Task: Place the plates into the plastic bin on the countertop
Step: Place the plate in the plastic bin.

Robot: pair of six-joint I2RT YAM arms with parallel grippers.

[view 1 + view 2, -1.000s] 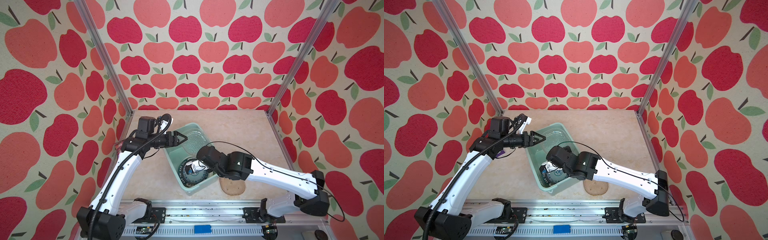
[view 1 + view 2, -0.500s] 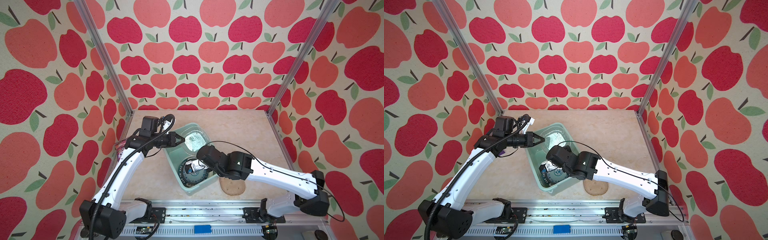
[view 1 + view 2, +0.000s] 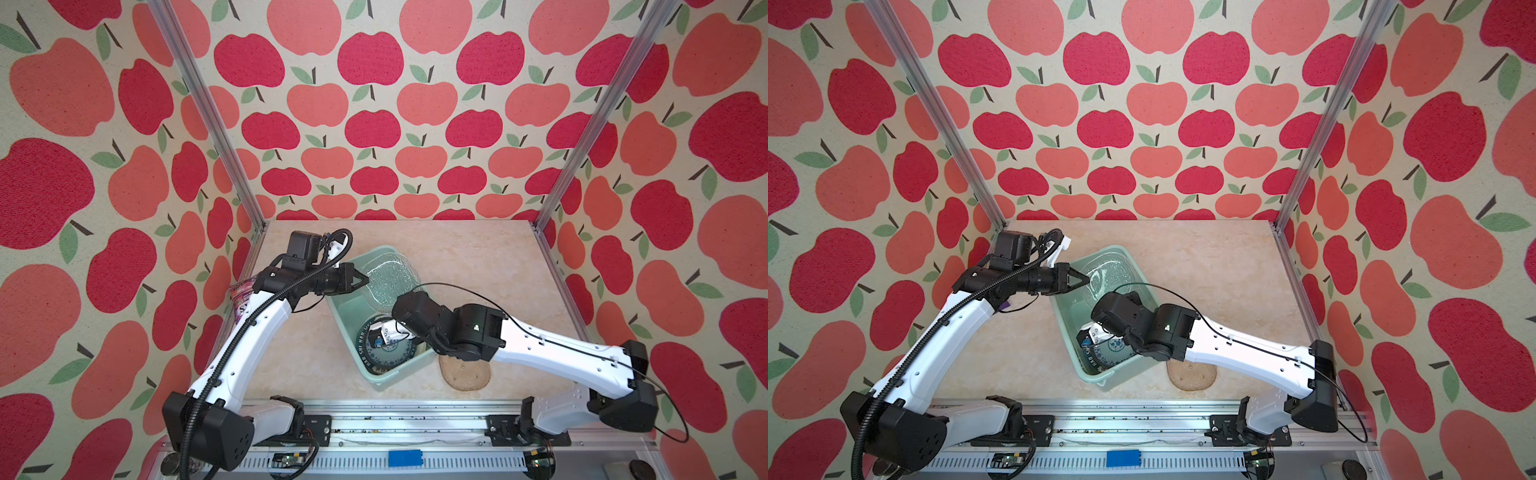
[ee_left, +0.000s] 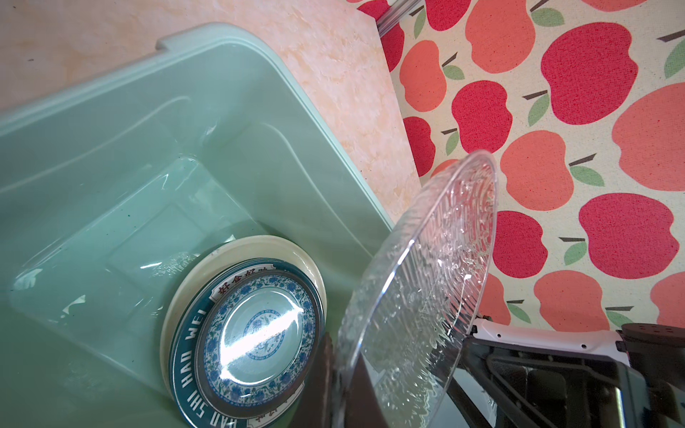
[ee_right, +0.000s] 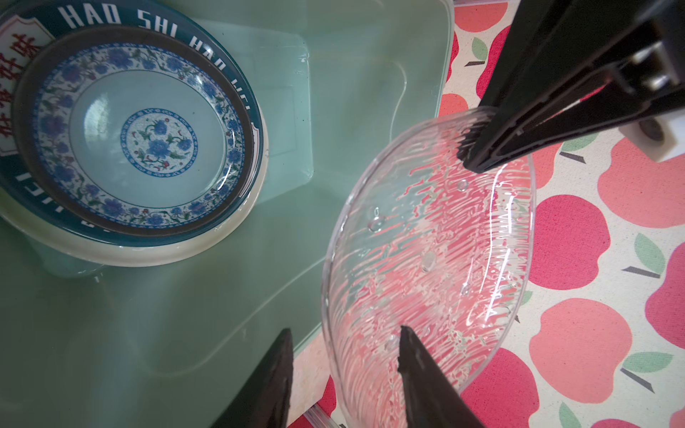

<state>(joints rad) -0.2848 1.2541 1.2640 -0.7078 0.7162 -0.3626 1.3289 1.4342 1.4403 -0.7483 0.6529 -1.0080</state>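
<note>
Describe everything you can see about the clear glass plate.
The clear glass plate is round, shallow and see-through, with a rippled, bubbly texture and a smooth rim. It is tilted steeply over the far end of the mint-green bin. The left hand is shut, pinching its rim; the right hand is open, straddling the opposite edge. Whether the plate touches the bin is unclear.

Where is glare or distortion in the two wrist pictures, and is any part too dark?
Left wrist view: a white glare streak crosses the centre of the blue-floral round plate. Right wrist view: the clear textured glass plate smears the apple-patterned wall behind into red streaks; the right gripper has nearly black fingers, without detail.
</note>
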